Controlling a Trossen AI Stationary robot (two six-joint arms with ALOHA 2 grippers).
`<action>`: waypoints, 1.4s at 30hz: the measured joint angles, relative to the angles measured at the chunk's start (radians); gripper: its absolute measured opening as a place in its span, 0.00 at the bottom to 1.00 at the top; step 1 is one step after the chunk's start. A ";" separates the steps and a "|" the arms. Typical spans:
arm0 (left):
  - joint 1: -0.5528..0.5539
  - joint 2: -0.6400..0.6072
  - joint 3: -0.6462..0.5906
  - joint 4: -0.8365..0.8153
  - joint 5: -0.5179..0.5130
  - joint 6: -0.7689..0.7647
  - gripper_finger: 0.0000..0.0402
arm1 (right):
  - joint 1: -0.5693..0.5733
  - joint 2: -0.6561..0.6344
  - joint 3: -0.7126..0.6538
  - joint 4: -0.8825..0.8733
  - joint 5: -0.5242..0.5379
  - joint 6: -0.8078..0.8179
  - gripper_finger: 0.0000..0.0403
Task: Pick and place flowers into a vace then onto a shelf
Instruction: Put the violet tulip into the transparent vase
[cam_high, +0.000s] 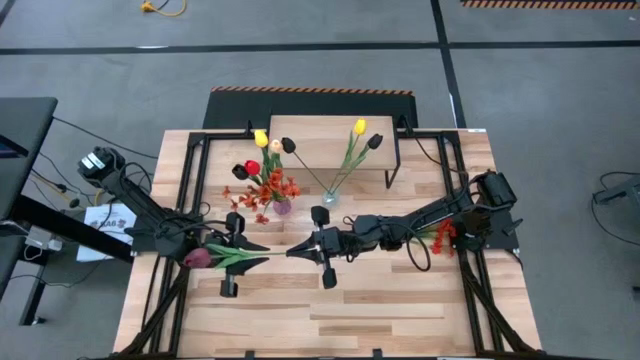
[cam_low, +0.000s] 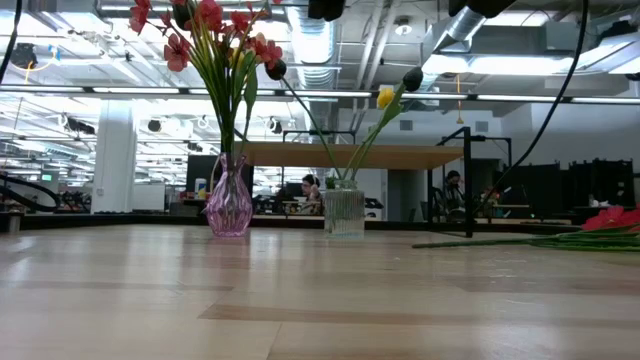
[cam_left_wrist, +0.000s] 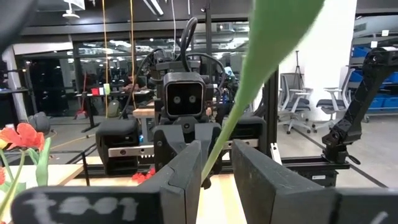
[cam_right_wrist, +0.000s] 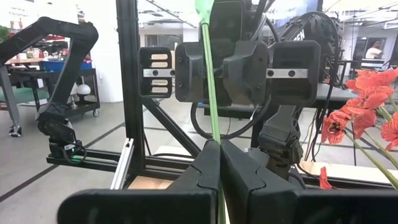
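Note:
A tulip with a dark maroon head (cam_high: 197, 258) hangs level in the air between my two grippers, which face each other. My left gripper (cam_high: 243, 254) is part open around its stem near the head. My right gripper (cam_high: 293, 250) is shut on the stem's free end. A purple vase (cam_high: 283, 207) with several flowers and a clear glass vase (cam_high: 330, 198) with three tulips stand on the table in front of the shelf (cam_high: 335, 140). In the low view both vases (cam_low: 229, 205) (cam_low: 344, 212) rest on their bases. My left gripper has the tulip's green stem (cam_left_wrist: 210, 163) between its two fingers, level, from the table's left; the fingers stand a little apart around it. A leaf (cam_left_wrist: 273, 37) rises beyond them. My right gripper pinches the stem (cam_right_wrist: 214, 134) between its shut fingers, level, from the table's right. The tulip hangs clear of the table.
Loose red flowers (cam_high: 440, 236) lie on the table at the right, also low at the right in the low view (cam_low: 600, 228). The shelf's black legs (cam_high: 392, 165) stand behind the vases. Bare planks (cam_high: 320, 320) lie toward the near edge.

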 joint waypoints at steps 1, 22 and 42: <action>0.000 0.000 0.000 0.002 0.002 0.000 0.20 | 0.000 0.000 0.000 0.000 0.000 0.000 0.00; 0.000 -0.001 0.000 0.007 -0.006 -0.053 0.02 | 0.003 0.000 0.000 -0.030 -0.002 -0.006 0.00; 0.000 0.000 0.000 -0.350 0.096 -0.320 0.00 | 0.027 -0.001 0.000 -0.148 0.003 0.045 0.37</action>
